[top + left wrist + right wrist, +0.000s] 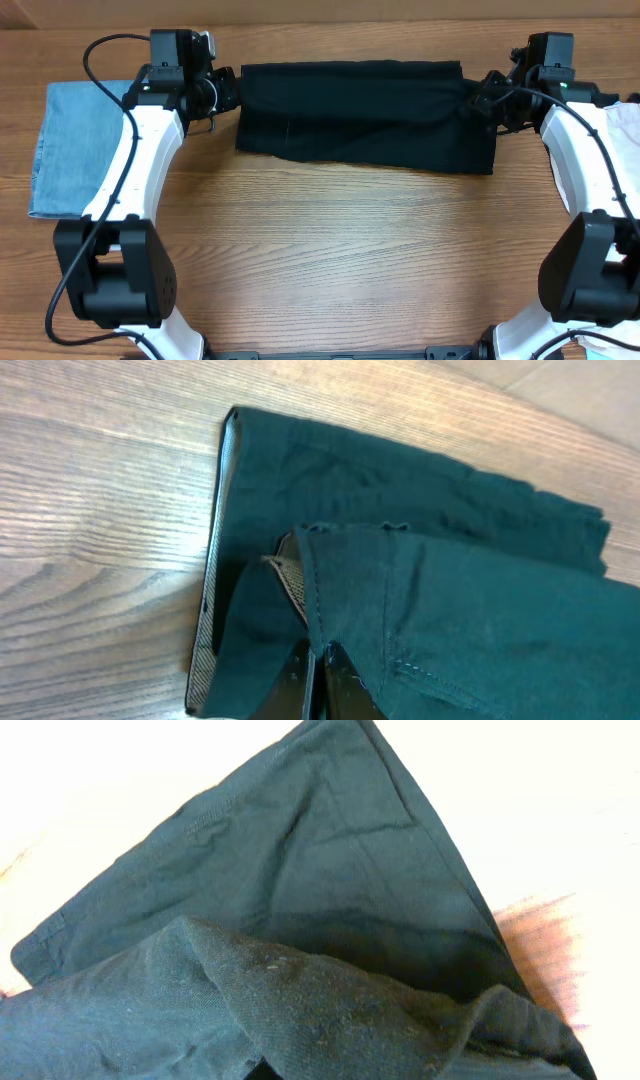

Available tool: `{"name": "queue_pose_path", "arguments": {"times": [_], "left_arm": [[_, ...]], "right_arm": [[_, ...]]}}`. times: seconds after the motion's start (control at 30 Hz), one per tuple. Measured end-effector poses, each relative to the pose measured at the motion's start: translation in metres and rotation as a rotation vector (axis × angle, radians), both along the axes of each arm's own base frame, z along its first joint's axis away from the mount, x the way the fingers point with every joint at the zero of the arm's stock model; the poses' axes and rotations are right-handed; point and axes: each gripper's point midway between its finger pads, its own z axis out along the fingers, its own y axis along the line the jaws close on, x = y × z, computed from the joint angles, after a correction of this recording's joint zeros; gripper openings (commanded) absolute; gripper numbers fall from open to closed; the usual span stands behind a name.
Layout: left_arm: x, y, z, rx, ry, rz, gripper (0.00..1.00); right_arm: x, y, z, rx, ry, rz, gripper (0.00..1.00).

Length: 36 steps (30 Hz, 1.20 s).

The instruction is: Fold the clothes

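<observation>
Overhead: black garment (360,112) lies as a long folded band across the far side of the table (340,250); left fingers (218,97) are at its left end and right fingers (487,98) at its right end, one arm per end; denim piece (75,140) lies flat at the far left, partly under the left arm; pale piece (628,115) peeks out behind the right arm, mostly hidden.

Left wrist: fingers (300,685) are closed and clamped on a raised layer of the black garment (420,500); the lower layer lies flat on the wood with a straight side edge; a stitched hem runs into the grip.

Right wrist: black garment (300,890) fills the frame, with a bunched fold draped toward the camera; the fingers themselves are buried under cloth, but they're closed and, from the lift of that fold, I judge them clamped on it; the table is washed out by glare.

Judgement: the step in hand looks like carrying the gripped long edge over to make the next fold. To do it well: lift both ends to the same height and move them together so the band doesn't skew; hold light tension between the ends so the middle doesn't sag; lay the edge down parallel on the lower layer, then let go. Risks: the right end looks bunched and could land wrinkled; one end slipping out would twist the fold.
</observation>
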Motion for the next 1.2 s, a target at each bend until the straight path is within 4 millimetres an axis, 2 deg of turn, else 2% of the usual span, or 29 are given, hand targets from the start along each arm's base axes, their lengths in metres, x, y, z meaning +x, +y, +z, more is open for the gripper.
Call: {"name": "queue_pose_path", "arguments": {"times": [0.1,0.27,0.33,0.37,0.4,0.43,0.47,0.5,0.57,0.6,0.7,0.73,0.8,0.83,0.9,0.93,0.97,1.03,1.13,1.2], "left_arm": [[0.011,0.004,-0.016,0.019,0.000,0.016,0.04],[0.025,0.012,-0.040,0.077,0.001,0.055,0.05],[0.034,0.013,-0.044,0.081,-0.025,0.061,0.07],[0.040,0.014,-0.048,0.082,-0.039,0.063,0.13],[0.044,0.014,-0.055,0.084,-0.040,0.065,0.27],[0.048,0.015,-0.060,0.087,-0.048,0.071,0.37],[0.052,0.017,-0.065,0.094,-0.052,0.081,0.56],[0.055,0.020,-0.069,0.098,-0.057,0.094,0.70],[0.062,0.021,-0.069,0.101,-0.081,0.107,0.75],[0.068,0.021,-0.063,0.094,-0.116,0.108,0.75],[0.074,0.017,-0.052,0.063,-0.138,0.086,0.75],[0.076,0.014,-0.040,0.049,-0.128,0.073,0.68],[0.082,0.015,-0.002,0.052,-0.132,0.048,0.08],[0.075,0.014,0.006,0.057,-0.090,0.040,0.04],[0.059,0.014,0.025,0.065,-0.016,0.023,0.04],[0.046,0.013,0.025,0.065,0.037,0.012,0.04],[0.036,0.012,0.020,0.065,0.088,0.008,0.04],[0.015,0.009,0.005,0.069,0.188,-0.004,0.04],[0.001,-0.010,-0.019,0.083,0.239,-0.053,0.04],[-0.012,-0.034,-0.041,0.106,0.277,-0.107,0.04]], "right_arm": [[0.011,-0.001,-0.016,0.000,-0.001,0.001,0.04],[0.030,0.008,-0.071,0.001,0.041,0.023,0.04],[0.040,0.008,-0.080,0.000,0.019,0.025,0.07],[0.048,0.008,-0.080,-0.002,-0.011,0.025,0.18],[0.051,0.007,-0.082,-0.004,-0.023,0.025,0.28],[0.055,0.006,-0.082,-0.012,-0.037,0.019,0.41],[0.059,0.003,-0.080,-0.020,-0.055,0.016,0.50],[0.064,0.001,-0.078,-0.027,-0.077,0.005,0.65],[0.072,-0.001,-0.073,-0.039,-0.118,0.004,0.81],[0.081,-0.002,-0.066,-0.039,-0.164,0.000,0.83],[0.093,0.003,-0.053,-0.017,-0.240,0.026,0.83],[0.093,0.005,-0.050,0.000,-0.240,0.036,0.82],[0.087,0.009,-0.040,0.049,-0.190,0.076,0.70],[0.085,0.008,-0.030,0.052,-0.174,0.094,0.50],[0.079,0.010,-0.007,0.041,-0.153,0.153,0.14],[0.072,0.012,0.004,0.035,-0.133,0.181,0.04],[0.064,0.018,0.014,0.033,-0.113,0.210,0.04],[0.048,0.027,0.014,0.042,-0.055,0.243,0.04],[0.030,0.039,-0.005,0.047,0.020,0.290,0.04],[0.014,0.054,-0.027,0.033,0.072,0.357,0.04]]}}
